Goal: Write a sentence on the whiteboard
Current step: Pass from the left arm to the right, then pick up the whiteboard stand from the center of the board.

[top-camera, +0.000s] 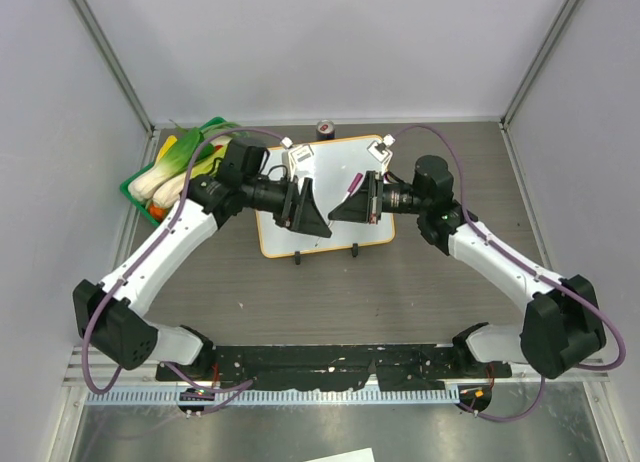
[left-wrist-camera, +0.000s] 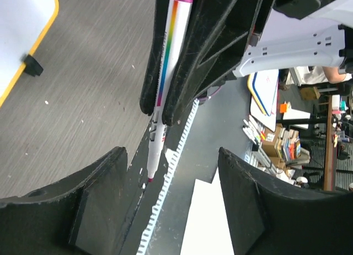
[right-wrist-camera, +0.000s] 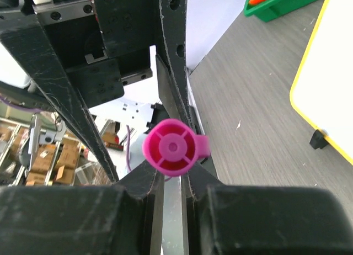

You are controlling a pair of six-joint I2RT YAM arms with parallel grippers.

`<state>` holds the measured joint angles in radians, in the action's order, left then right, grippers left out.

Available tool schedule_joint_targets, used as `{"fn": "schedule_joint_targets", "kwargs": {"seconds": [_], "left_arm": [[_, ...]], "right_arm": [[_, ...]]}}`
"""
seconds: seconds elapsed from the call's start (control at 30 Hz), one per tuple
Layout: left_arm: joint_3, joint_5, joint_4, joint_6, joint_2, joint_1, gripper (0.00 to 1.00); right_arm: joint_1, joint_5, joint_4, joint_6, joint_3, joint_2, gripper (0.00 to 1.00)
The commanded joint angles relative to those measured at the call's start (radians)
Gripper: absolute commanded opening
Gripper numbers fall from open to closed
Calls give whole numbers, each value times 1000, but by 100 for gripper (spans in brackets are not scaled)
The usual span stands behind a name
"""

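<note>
The whiteboard (top-camera: 335, 162) lies flat at the table's middle, with an orange-tan rim and two black clips on its near edge. No sentence shows on its bare parts; both grippers cover the middle. My right gripper (top-camera: 345, 210) hovers over the board, shut on a white marker (top-camera: 352, 190) with a magenta end. In the right wrist view that magenta end (right-wrist-camera: 175, 146) sticks out of the gripper. My left gripper (top-camera: 312, 217) faces it, open and empty. In the left wrist view the gripper (left-wrist-camera: 172, 155) is spread wide below the marker (left-wrist-camera: 165, 73), whose tip is bare.
A green basket (top-camera: 138, 178) of leeks and other vegetables stands at the back left. A small dark can (top-camera: 325, 130) sits behind the board. Grey walls close the left, back and right sides. The board's corner also shows in both wrist views (left-wrist-camera: 16, 34) (right-wrist-camera: 331, 89).
</note>
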<state>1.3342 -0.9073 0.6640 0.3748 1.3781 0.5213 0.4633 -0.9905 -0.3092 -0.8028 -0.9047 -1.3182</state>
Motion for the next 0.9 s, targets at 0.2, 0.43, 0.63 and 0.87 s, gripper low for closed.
{"fn": "schedule_joint_targets", "kwargs": {"seconds": [0.2,0.43,0.63,0.87], "left_arm": [[-27,8,-171,84,33,-3,62],[-26,-5,-228,104,47,-4,15],[-15,4,-190,70,47,-6,0],[16,-51,-139,27,50,-4,0]], "right_arm": [[5,260,-53,-45,58,137,2],[5,290,-87,-81,82,148,1],[3,228,-97,-56,67,145,21],[2,135,-137,-62,56,128,76]]}}
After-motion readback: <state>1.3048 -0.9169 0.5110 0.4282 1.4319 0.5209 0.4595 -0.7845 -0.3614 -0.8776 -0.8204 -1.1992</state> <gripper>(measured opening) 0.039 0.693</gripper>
